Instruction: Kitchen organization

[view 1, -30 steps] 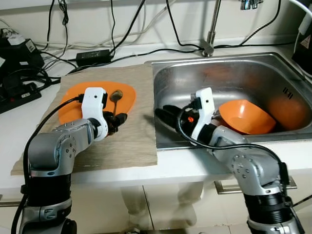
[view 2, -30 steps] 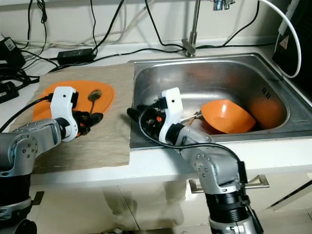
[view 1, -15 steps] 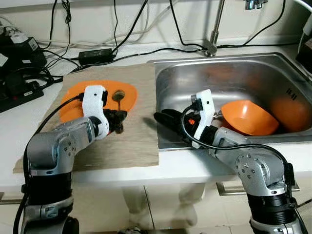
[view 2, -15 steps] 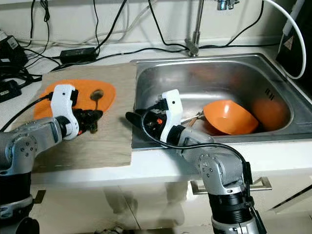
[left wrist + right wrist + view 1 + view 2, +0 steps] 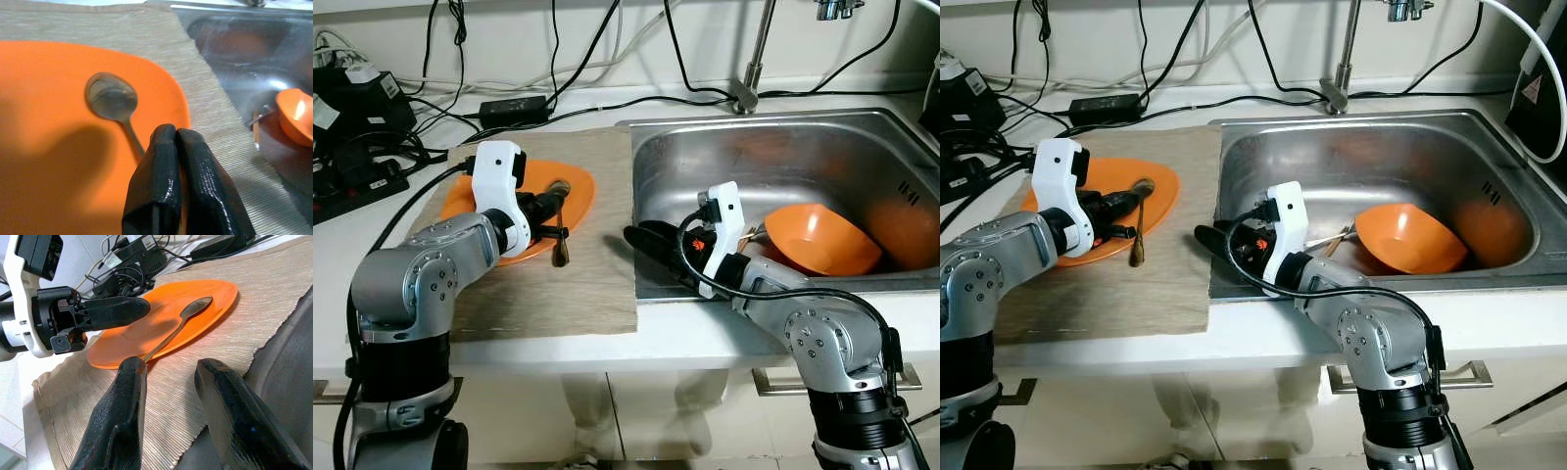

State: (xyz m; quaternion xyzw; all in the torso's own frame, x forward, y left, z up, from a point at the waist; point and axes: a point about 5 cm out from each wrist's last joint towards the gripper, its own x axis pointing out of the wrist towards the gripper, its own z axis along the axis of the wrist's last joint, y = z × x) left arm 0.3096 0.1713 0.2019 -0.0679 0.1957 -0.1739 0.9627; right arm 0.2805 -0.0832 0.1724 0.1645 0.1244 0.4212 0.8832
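1. The left gripper [image 5: 168, 147], fingers pressed together with nothing between them, has lifted off the metal spoon [image 5: 558, 220]. A second ago it was down at the handle.
2. The spoon still lies with its bowl on the flat orange plate [image 5: 579, 191] and its handle trailing over the plate's near rim onto the beige woven mat [image 5: 592, 284]; it still has to be picked up.
3. The right gripper [image 5: 168, 396], fingers spread and empty, stays at the sink's [image 5: 803, 147] left rim.
4. Lowering the left gripper to the spoon's handle probably comes next.
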